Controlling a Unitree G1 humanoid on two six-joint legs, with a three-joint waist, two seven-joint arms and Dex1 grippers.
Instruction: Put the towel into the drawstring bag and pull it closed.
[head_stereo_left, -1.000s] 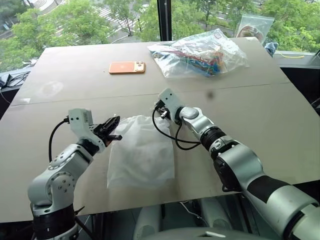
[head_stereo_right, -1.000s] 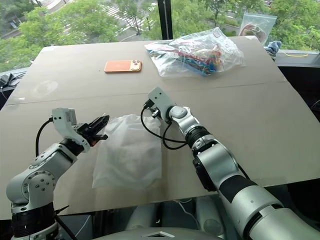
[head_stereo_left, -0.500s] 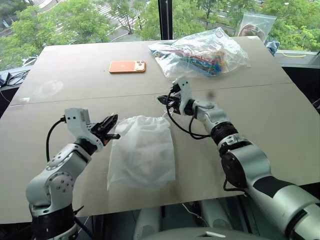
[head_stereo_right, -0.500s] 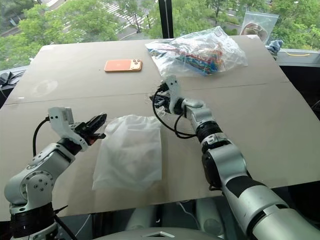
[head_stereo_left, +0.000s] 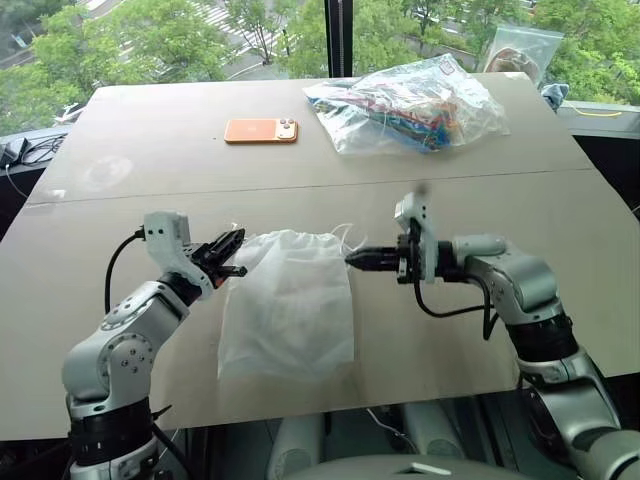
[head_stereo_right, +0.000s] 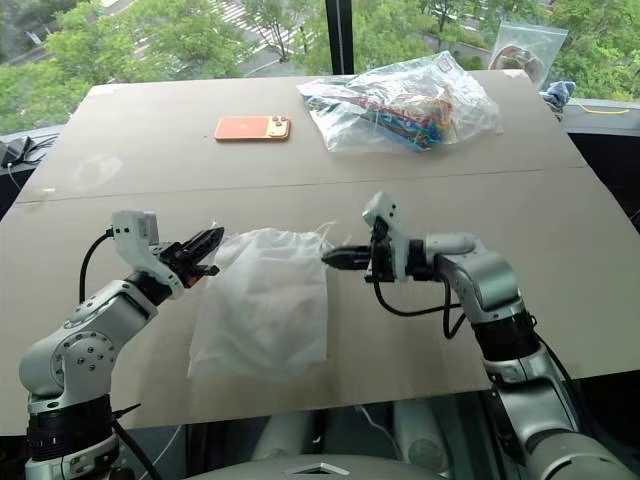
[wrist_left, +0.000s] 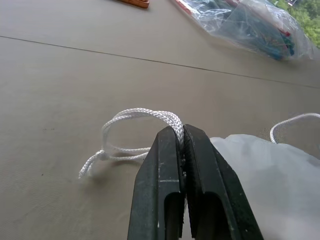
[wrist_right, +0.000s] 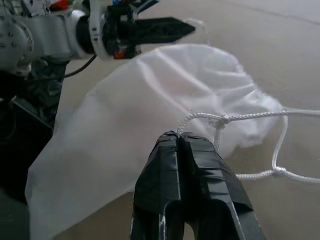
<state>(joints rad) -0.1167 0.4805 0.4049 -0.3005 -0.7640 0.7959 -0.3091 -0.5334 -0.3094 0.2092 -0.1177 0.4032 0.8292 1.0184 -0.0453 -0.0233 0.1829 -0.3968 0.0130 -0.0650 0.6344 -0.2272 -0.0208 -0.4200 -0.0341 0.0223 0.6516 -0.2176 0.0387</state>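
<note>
Right gripper (head_stereo_left: 352, 258) has swung back from the upper centre to mid-frame, pinching the cord (wrist_right: 235, 118). Left gripper (head_stereo_left: 236, 256) stays clamped on its loop. Drawstring bag (head_stereo_left: 288, 305) lies centre, mouth gathered; closing nearly done.

Bright window daylight, soft shadows, sharp focus throughout.

Your robot's arms are silver-grey metal with rounded joint housings and black bands between the segments. Each wrist carries a small white boxy camera module, with a black cable looping from it back along the forearm. The left gripper (head_stereo_left: 232, 254) and right gripper (head_stereo_left: 352, 258) have black, flat-sided fingers (tapering toward the tips).
</note>
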